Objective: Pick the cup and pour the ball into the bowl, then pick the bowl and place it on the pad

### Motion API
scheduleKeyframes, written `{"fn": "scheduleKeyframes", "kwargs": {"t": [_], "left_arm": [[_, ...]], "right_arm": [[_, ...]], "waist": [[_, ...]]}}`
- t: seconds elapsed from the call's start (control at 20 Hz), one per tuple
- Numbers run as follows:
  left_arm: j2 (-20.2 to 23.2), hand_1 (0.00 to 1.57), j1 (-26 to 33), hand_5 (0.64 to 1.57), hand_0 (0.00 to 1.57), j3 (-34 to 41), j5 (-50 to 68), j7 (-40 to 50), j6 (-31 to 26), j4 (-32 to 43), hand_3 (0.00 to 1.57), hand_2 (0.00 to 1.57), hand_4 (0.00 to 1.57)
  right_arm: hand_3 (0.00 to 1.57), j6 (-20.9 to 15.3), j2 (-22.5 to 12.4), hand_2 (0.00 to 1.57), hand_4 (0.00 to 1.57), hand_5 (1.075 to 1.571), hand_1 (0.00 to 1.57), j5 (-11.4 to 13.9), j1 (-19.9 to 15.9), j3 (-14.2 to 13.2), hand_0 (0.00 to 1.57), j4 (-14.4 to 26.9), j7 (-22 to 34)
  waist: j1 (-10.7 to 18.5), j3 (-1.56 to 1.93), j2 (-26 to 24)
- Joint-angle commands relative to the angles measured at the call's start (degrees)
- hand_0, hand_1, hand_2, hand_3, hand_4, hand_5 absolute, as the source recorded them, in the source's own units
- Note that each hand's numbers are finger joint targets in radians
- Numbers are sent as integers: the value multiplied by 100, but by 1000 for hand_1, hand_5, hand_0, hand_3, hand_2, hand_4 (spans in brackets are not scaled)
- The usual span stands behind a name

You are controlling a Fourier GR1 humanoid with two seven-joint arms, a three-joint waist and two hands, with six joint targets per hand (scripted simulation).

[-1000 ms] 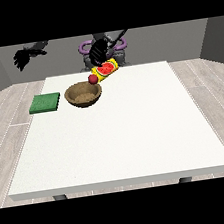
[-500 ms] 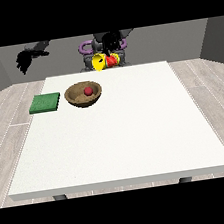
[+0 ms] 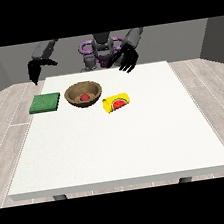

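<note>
Yellow cup (image 3: 116, 102) w/ a red-and-green picture on its side lies tipped over on the white table (image 3: 119, 148), just beside the wooden bowl (image 3: 83, 94), at the bowl's right and a bit nearer the camera. Red ball (image 3: 84, 97) sits inside the bowl. Green pad (image 3: 45, 102) lies flat near the table's left edge, close to the bowl but not touching. The bowl and pad sit in the far-left part of the table, the cup at the middle of its width; the near half and the whole right side are bare white top.

Hand at the view's right (image 3: 125, 59) hangs over the far edge, above and behind the cup, fingers spread and pointing down, grasping nothing. Hand at the view's left (image 3: 36, 70) is raised off the far-left corner, beyond the pad, fingers relaxed, nothing in it.
</note>
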Motion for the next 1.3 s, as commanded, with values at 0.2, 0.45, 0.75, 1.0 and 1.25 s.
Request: {"fn": "scheduleKeyframes", "kwargs": {"t": [0.2, 0.45, 0.75, 1.0, 1.25], "left_arm": [[-51, 0, 1187, 1566, 0, 122, 2799, -2119, -1067, -1137, 0, 0, 0], [4, 0, 1500, 1563, 0, 350, 2940, -2878, -1369, -1050, 0, 0, 0], [614, 0, 1545, 1565, 0, 751, 3290, -2426, -2164, -1359, 0, 0, 0], [520, 0, 1613, 1565, 0, 522, 3156, -2076, -2231, -2029, 0, 0, 0], [641, 0, 1484, 1566, 0, 895, 3211, -2339, -2183, -1870, 0, 0, 0]], "right_arm": [[0, -1203, 759, 0, 244, 1571, 0, 378, -331, 208, 0, -147, 0], [0, -1673, 1099, 0, 324, 1569, 0, 467, -624, 254, 0, 194, -333], [0, -1760, 1152, 0, 259, 1567, 0, 520, -757, 322, 0, 1024, -713], [0, -1546, 670, 0, 194, 1561, 0, 319, -1244, -46, 0, 2115, -1334], [0, -1626, 804, 0, 100, 1563, 0, 469, -1472, 202, 0, 2420, -1639]], "waist": [[654, 90, 398], [673, 113, 679], [671, 116, 383], [923, 119, 612], [625, 117, 792]]}}
